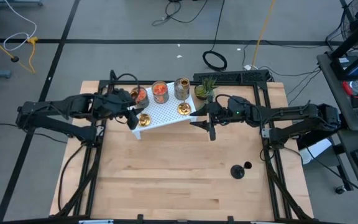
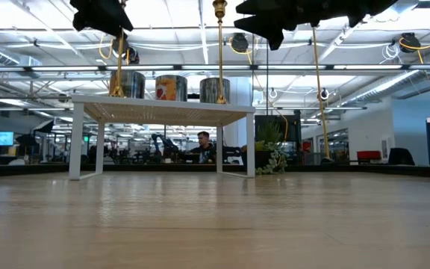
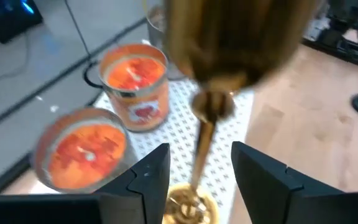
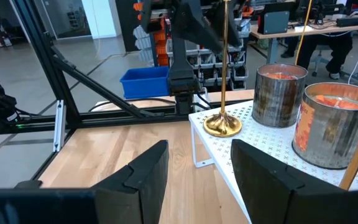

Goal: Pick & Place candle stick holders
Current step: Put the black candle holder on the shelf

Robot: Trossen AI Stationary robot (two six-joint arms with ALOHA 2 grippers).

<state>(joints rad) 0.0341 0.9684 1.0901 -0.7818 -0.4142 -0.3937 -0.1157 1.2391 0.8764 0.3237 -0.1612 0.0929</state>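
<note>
Wooden tabletop [image 1: 179, 180] fills the middle of the high view, framed by dark rails, with grey floor and cables beyond. A white perforated rack [image 1: 166, 112] stands in the upper middle of the frame.

On the rack sit three tins in a row along its far edge: one orange-filled metal tin [image 1: 140, 95] at the left, a second orange tin [image 1: 160, 92] in the middle, and a greyish metal tin [image 1: 182, 88] at the right. A brass stemmed holder [image 1: 145, 119] stands on the rack's near left part, and a second brass holder [image 1: 184, 108] stands near its right edge. A small green plant [image 1: 205, 88] sits just right of the rack. A black stemmed holder [image 1: 239, 169] lies on the bare wood in the lower right of the frame, well apart from the rack.

My left gripper [image 1: 131, 114] hangs over the rack's left end. In the left wrist view its fingers [image 3: 148, 180] stand apart on either side of the brass stem, not touching it.

My right gripper [image 1: 199, 116] hovers at the rack's right edge, its fingers [image 4: 145, 174] part open and holding nothing.

In the low view a person [image 2: 202, 146] sits far behind the rack.
</note>
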